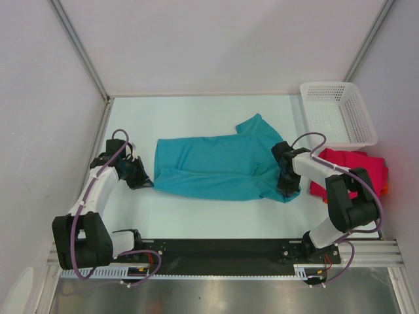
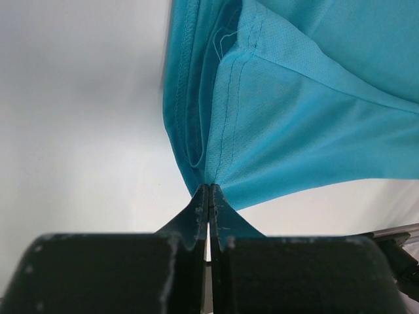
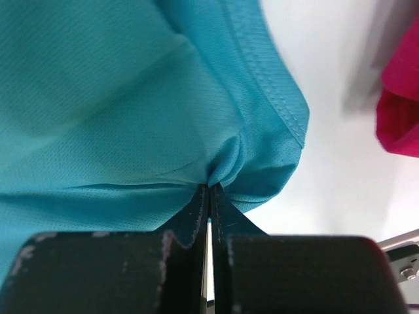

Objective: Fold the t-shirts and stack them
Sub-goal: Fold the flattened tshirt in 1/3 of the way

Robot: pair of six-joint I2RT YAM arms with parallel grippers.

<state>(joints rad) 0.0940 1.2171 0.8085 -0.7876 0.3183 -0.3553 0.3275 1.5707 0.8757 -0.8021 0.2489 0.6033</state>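
Note:
The teal t-shirt [image 1: 219, 167] lies spread sideways across the middle of the table, one sleeve sticking up at the back. My left gripper [image 1: 141, 175] is shut on its left hem corner; in the left wrist view the teal cloth [image 2: 288, 118] bunches right at the closed tips of that gripper [image 2: 209, 188]. My right gripper [image 1: 288, 182] is shut on the shirt's right edge, where teal fabric [image 3: 131, 111] puckers into the shut tips of the gripper [image 3: 209, 187]. A crimson-pink t-shirt [image 1: 353, 169] lies crumpled at the right, with an orange edge [image 1: 385, 188] showing beneath it.
A white mesh basket [image 1: 337, 112] stands at the back right, just behind the pink shirt. White enclosure walls close in the table on the left, right and back. A black rail [image 1: 222, 248] with the arm bases runs along the near edge.

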